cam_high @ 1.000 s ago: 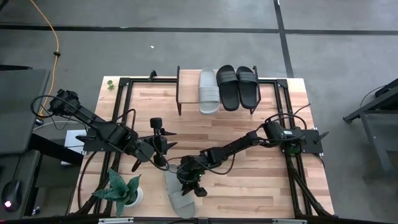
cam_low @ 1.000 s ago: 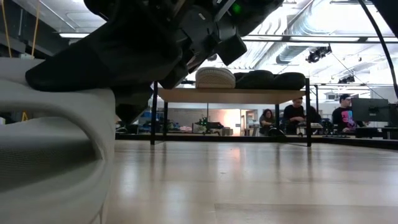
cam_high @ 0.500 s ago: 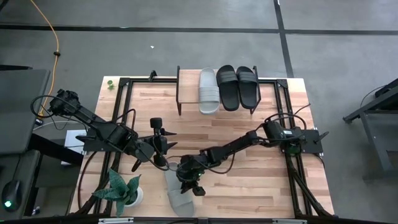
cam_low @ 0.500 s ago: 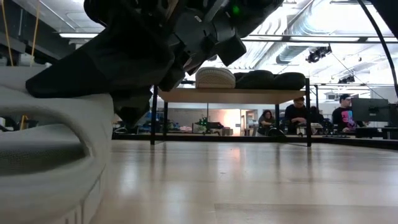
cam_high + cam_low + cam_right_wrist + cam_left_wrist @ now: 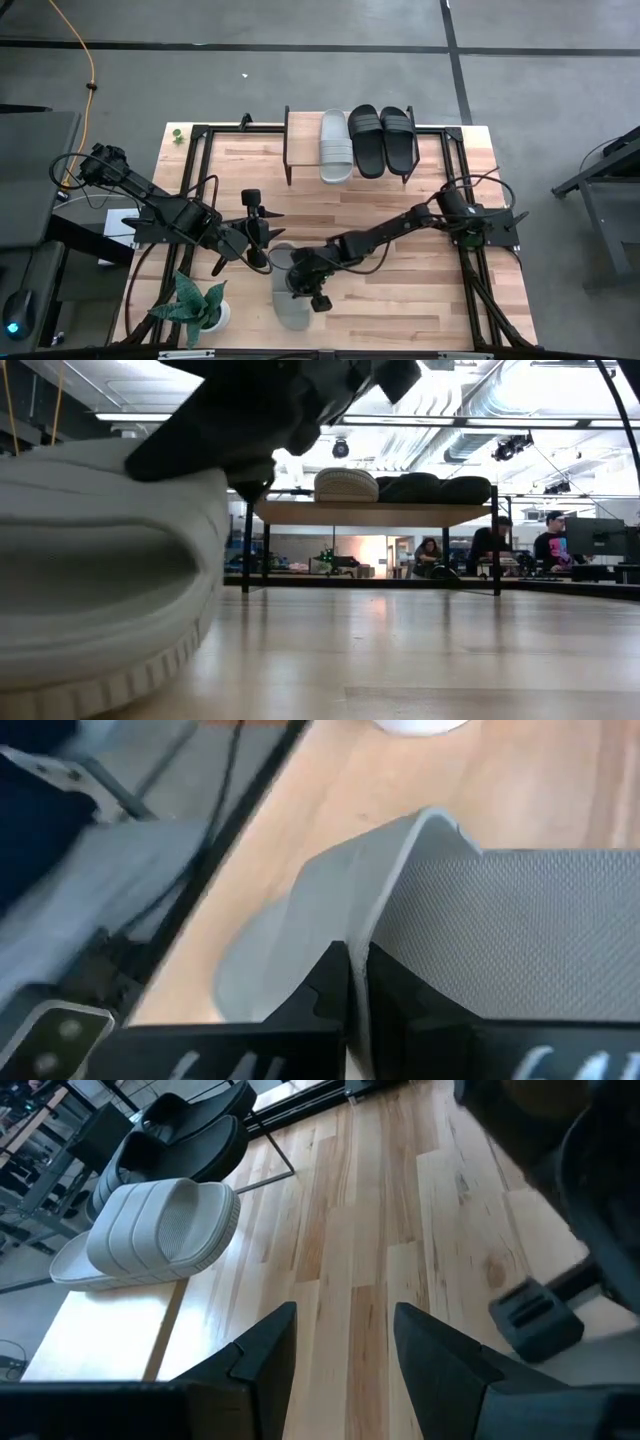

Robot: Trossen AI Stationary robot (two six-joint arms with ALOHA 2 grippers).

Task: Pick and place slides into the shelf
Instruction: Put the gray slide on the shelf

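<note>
With its fingers pinched thin on the strap edge of the light grey open-toe slide sandal (image 5: 285, 290) near the table's front edge, the right gripper (image 5: 303, 281) risked dropping it mid-carry, while the left gripper (image 5: 262, 240) waited beside it, fingers apart and empty.

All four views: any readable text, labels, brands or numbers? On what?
None readable.
Right wrist view: pale marks on the right gripper, cut off by the picture edge, not legible.
Grey slide held in that gripper: textured strap, no brand visible.
Slides on the shelf: grey one and black pair, no markings visible.
</note>
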